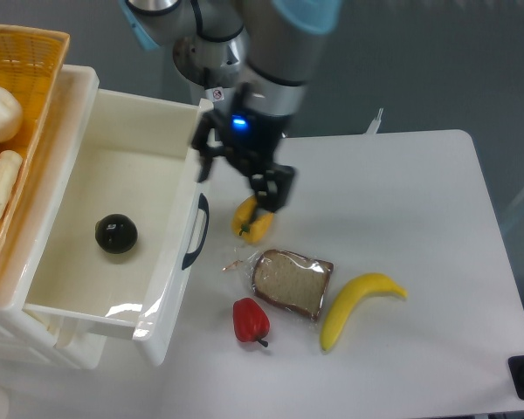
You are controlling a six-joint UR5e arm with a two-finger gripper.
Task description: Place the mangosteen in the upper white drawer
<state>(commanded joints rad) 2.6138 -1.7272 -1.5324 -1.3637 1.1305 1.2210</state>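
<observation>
The mangosteen (115, 234) sits on the floor of the upper white drawer (183, 288), left of centre, touching no wall. The drawer is pulled out, black handle facing the tabletop (402, 218). The gripper (260, 188) hangs outside the drawer, over the yellow pepper (255, 223), covering its top; it carries nothing, and its fingers are wide apart. A blue light glows on the wrist. Beside the pepper lies a slice of bread in clear wrap (290, 283), a red pepper (251, 321) just below it, a banana (358, 305) to the right. An orange basket (26, 78) holds pale items at the far left. A small red-and-white sticker on the arm's base is too small to read.
</observation>
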